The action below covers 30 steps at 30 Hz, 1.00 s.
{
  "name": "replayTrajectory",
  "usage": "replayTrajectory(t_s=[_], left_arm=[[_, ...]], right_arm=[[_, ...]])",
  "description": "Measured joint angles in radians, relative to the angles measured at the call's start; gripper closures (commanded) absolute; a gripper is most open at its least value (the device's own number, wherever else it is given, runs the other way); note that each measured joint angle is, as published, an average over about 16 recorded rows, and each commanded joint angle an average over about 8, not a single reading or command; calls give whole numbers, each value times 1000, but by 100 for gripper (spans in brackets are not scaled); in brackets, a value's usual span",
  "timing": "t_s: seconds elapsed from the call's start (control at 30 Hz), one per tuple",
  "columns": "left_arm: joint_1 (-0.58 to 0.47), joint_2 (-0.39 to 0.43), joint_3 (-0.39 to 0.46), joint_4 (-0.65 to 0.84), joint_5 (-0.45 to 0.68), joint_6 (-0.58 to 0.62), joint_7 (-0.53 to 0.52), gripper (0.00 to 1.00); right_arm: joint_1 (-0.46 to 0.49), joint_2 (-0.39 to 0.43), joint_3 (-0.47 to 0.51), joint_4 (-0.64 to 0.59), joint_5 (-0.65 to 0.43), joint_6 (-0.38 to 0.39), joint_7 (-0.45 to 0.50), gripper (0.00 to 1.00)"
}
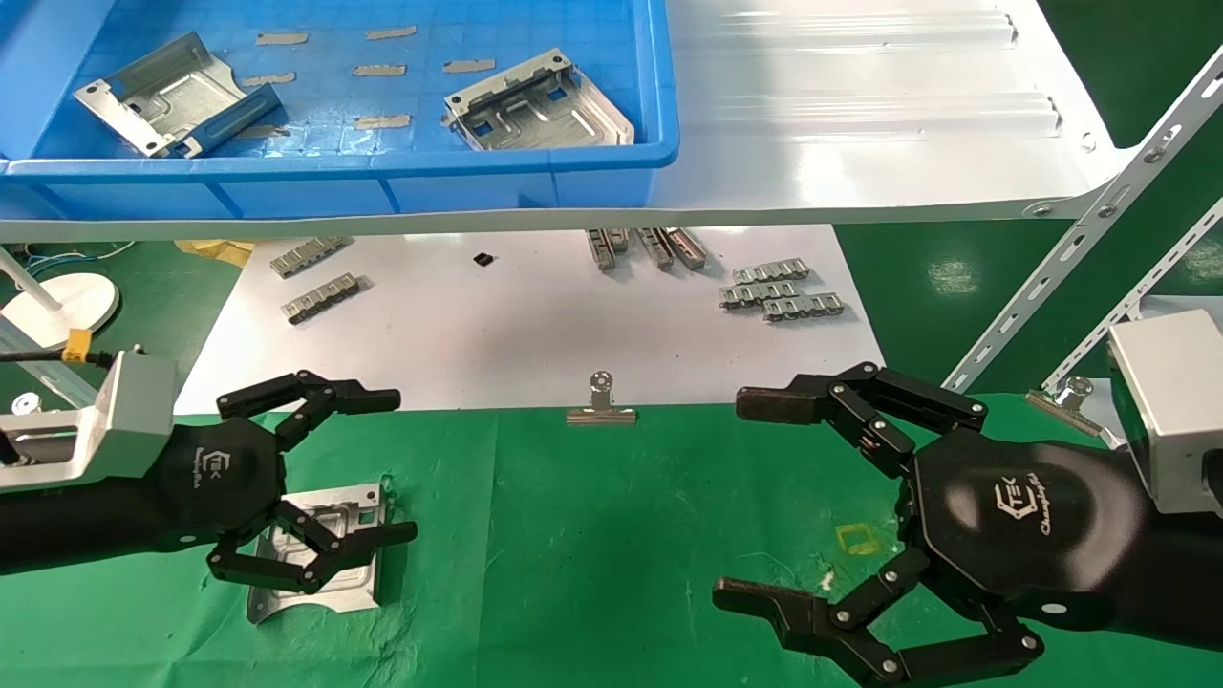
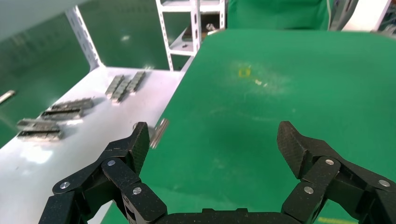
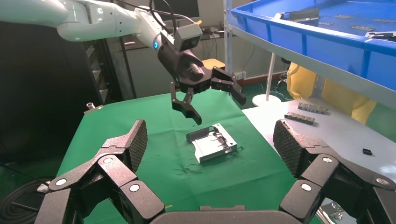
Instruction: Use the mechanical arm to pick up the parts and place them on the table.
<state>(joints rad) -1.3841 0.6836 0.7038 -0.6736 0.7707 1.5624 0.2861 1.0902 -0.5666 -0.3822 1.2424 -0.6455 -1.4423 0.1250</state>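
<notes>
left black jointed-finger gripper [image 1: 377,468], jaws apart, hovers above a silver stamped sheet-metal part [image 1: 330,564] on the green-cloth table [image 1: 611,554]; right gripper [image 1: 736,502] at three o'clock, jaws apart.

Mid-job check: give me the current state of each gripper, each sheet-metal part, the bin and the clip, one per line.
Left black jointed gripper: open, above the part on the cloth, not holding it.
Right black jointed gripper: open, empty.
Silver stamped plate on green cloth: lying flat, released.
Two silver plates in the bin: not yet picked.
Blue plastic bin: on the white shelf, open-topped.
Silver binder clip: clamped at the white sheet's edge.
</notes>
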Motion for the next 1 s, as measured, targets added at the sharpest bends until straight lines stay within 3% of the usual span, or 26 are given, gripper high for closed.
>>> replayTrajectory(t_s=[1.0], left_arm=[[241,-56,-331,-476,-31,-52,-369,0]], right_arm=[[0,0,0,0,0,0,0,0]])
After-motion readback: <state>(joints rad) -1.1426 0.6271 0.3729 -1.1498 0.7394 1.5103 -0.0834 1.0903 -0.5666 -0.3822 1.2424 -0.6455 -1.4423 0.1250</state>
